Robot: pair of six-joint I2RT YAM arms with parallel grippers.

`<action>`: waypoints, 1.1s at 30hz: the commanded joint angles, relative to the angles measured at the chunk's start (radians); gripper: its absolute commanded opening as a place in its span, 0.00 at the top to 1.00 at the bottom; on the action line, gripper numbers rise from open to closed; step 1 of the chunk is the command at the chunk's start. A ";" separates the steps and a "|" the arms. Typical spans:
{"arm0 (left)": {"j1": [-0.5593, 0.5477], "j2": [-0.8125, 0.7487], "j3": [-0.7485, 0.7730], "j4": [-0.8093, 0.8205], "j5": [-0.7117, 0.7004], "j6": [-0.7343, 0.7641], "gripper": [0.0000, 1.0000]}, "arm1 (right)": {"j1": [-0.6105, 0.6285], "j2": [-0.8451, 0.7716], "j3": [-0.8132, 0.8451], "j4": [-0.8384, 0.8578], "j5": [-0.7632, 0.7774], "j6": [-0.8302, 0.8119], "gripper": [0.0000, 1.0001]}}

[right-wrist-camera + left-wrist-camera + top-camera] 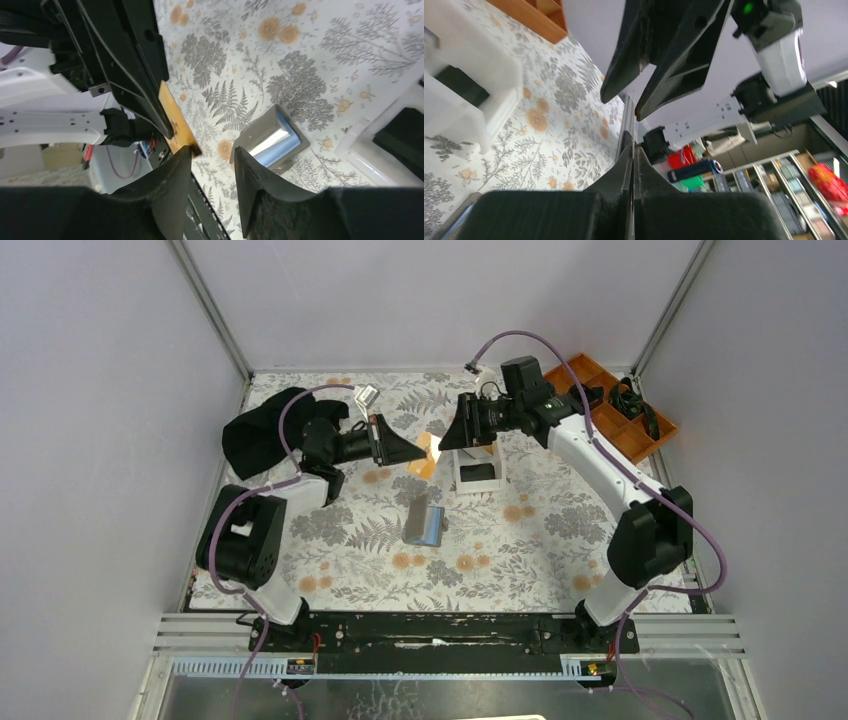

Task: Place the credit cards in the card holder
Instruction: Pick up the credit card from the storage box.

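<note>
pinching the orange-gold card (428, 453) in mid-air between the shut fingers of the left gripper (412, 451), long axis running roughly 12 to 6 o'clock in the top view. finding the card holder (425, 522) on the table (540, 570) at 6 o'clock from the card, well below it. meeting the right gripper (447, 438) from 3 o'clock, fingers about half parted beside the card's free corner, contact impossible to tell. judging the left arm the carrier.
</note>
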 commanded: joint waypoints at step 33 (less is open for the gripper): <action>-0.090 -0.124 -0.045 -0.228 -0.489 0.125 1.00 | 0.010 -0.155 -0.463 0.868 0.095 0.434 0.58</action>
